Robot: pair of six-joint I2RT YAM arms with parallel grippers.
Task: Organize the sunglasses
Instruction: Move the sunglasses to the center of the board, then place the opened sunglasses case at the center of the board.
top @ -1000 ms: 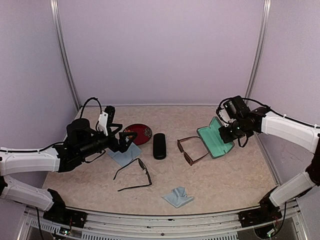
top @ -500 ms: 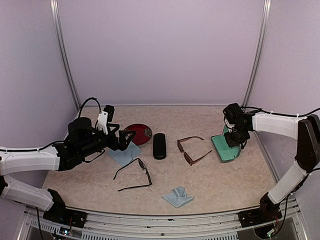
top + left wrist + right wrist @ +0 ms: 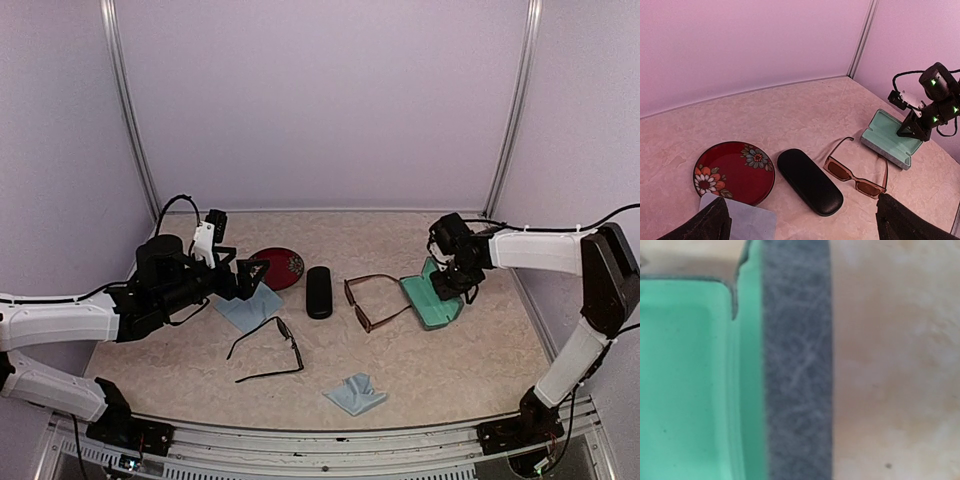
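The reddish-brown sunglasses [image 3: 368, 301] lie unfolded at mid table and show in the left wrist view [image 3: 855, 177]. The black-framed sunglasses [image 3: 268, 350] lie unfolded nearer the front left. My left gripper [image 3: 250, 276] is open and empty above a light-blue cloth [image 3: 245, 311]; its fingertips [image 3: 900, 220] frame the bottom of its view. My right gripper [image 3: 450, 287] is down on the open green-lined case [image 3: 430, 303], just right of the reddish-brown pair. The right wrist view shows the case's green lining [image 3: 690, 380] and grey rim [image 3: 797, 380], and the table top; no fingers show.
A shut black case [image 3: 319, 292] lies between a red flowered plate [image 3: 279, 267] and the reddish-brown pair. A second light-blue cloth [image 3: 355, 393] lies crumpled near the front edge. Walls close the back and sides.
My right gripper has swung left and down with the open case, which now lies flatter and further left. The reddish-brown sunglasses shifted slightly left. The left arm has not moved.
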